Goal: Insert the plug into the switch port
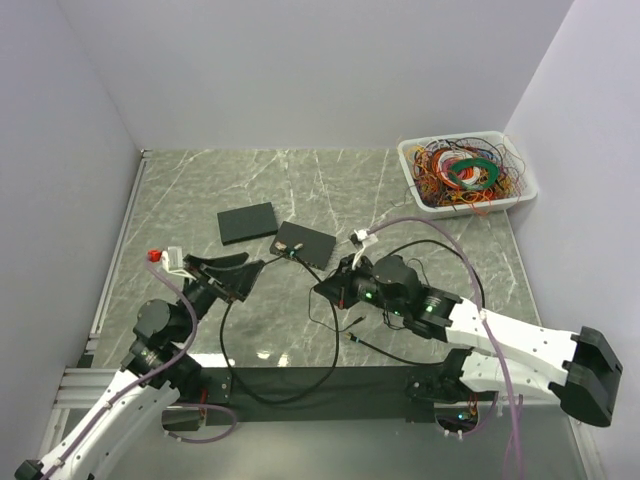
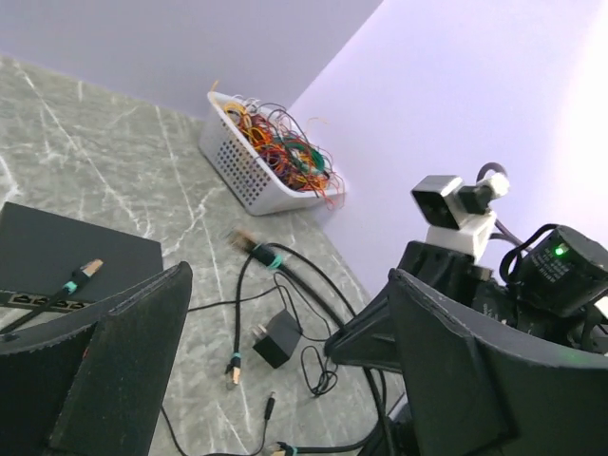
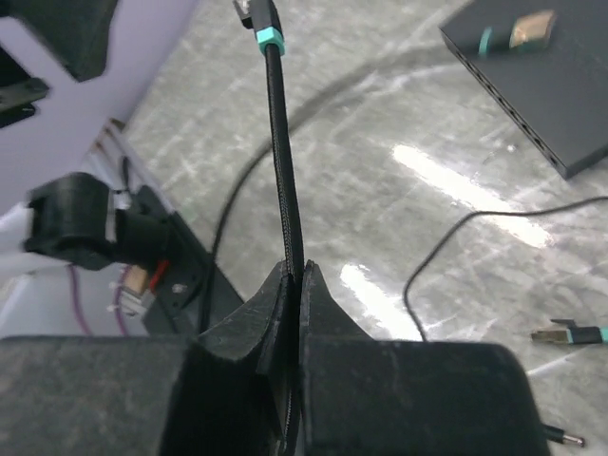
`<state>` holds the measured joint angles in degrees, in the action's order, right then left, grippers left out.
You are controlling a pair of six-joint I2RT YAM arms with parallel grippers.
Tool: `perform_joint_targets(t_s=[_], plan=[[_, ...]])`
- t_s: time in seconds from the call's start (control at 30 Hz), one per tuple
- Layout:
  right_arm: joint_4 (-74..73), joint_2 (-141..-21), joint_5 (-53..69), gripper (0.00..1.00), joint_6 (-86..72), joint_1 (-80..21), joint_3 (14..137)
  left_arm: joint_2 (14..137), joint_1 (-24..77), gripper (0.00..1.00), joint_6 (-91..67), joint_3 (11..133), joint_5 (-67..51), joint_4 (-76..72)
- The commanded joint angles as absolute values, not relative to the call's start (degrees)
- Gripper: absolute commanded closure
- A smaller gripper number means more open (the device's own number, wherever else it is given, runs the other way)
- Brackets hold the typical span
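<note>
1. Jaws of the right gripper [image 3: 294, 285] are pressed together, pinching the black cable [image 3: 282, 142]; its plug [image 3: 258, 13] sticks out at 12 o'clock, in the air.
2. Left gripper [image 2: 285, 285] jaws stand spread wide.
3. Switch [image 1: 306, 242] lies flat at 11 o'clock from the right gripper, apart from the plug.
4. Wire basket [image 1: 408, 155] sits at 2 o'clock.

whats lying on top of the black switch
Nothing lies on top of the switch. The top face is bare.
</note>
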<state>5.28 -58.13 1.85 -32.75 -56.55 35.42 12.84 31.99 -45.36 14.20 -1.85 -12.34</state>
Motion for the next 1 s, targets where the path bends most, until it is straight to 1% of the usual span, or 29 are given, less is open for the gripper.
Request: perform_joint_targets(t_s=[0.0,0.13,0.23,0.27,0.3,0.4,0.67,0.8,0.97], plan=[[12.2,-53.7,2.2,1.0,-33.7,-57.6,34.5,12.5,32.2,0.1,-46.7,13.6,-5.1,-13.7],[14.9,-52.6,6.1,1.0,-33.7,-57.7,32.8,14.6,32.1,0.14,-47.7,11.4,-7.2,-18.3],[18.2,-51.9,11.4,1.0,-34.5,-57.7,30.9,15.0,32.2,0.16,-49.2,7.9,-9.9,-27.1],[20.7,-51.7,12.9,1.0,-35.0,-57.7,30.3,14.8,32.1,0.16,-49.6,6.0,-10.6,-29.6],[21.8,-51.7,14.2,1.0,-35.9,-57.7,29.3,14.7,32.1,0.16,-49.7,5.0,-11.5,-35.3],[25.7,-52.1,18.2,1.0,-38.1,-57.7,27.7,14.9,32.1,0.12,-49.0,2.5,-14.0,-43.5],[31.6,-54.2,21.3,1.0,-41.5,-57.7,25.3,19.9,32.1,0.15,-48.4,1.0,-18.6,-54.9],[33.8,-54.6,22.1,1.0,-42.6,-57.7,24.6,20.4,32.1,0.23,-48.3,1.4,-18.7,-55.5],[35.2,-54.5,22.2,1.0,-43.7,-57.7,23.9,20.8,32.2,0.41,-48.7,1.9,-19.2,-55.6]])
